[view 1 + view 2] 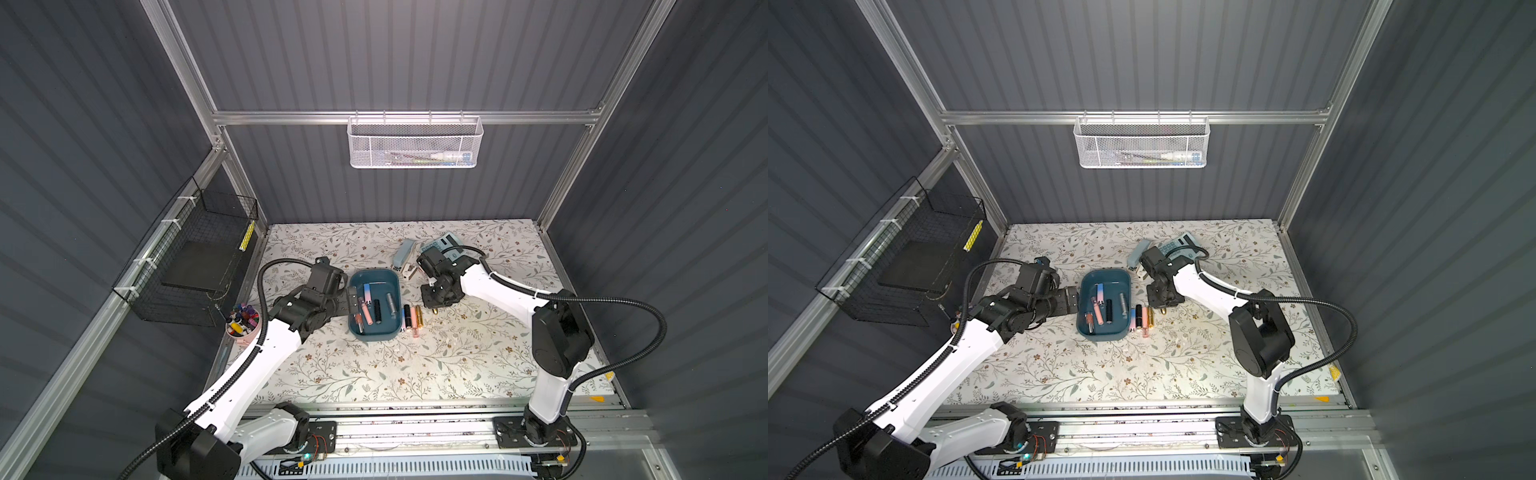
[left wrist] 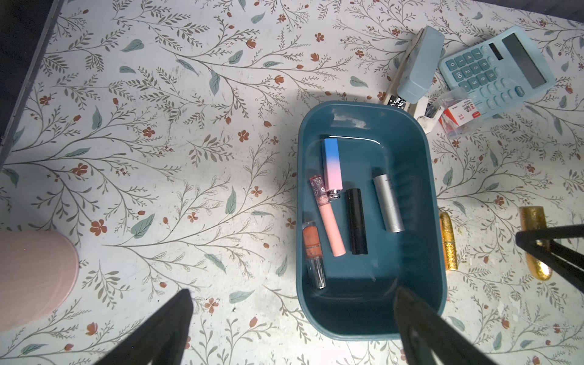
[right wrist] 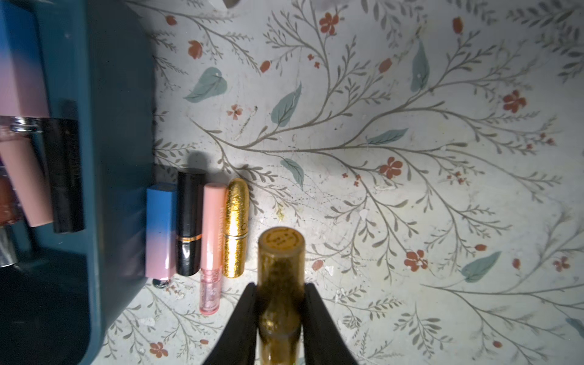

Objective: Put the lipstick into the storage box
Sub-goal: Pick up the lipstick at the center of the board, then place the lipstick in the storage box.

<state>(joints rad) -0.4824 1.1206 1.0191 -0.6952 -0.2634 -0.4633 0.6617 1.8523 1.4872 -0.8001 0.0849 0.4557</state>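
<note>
The teal storage box (image 1: 374, 338) (image 1: 1102, 337) sits mid-table and holds several lipsticks (image 2: 357, 221). A row of lipsticks (image 3: 192, 227) lies on the table against the box's right wall (image 3: 120, 126). Just right of that row, my right gripper (image 3: 280, 290) (image 1: 435, 307) is shut on a gold glitter lipstick (image 3: 281, 262) (image 2: 534, 240). My left gripper (image 2: 293, 292) (image 1: 353, 300) stands open at the box's left wall (image 2: 373, 319), one finger over the box and one over the table, with nothing between them.
A blue stapler (image 1: 405, 251), a calculator (image 1: 446, 243) and a small clip box (image 2: 458, 112) lie behind the box. A pink cup (image 1: 245, 328) of small items stands at the left. A black wire basket (image 1: 195, 266) and a white mesh basket (image 1: 415, 143) hang on the walls.
</note>
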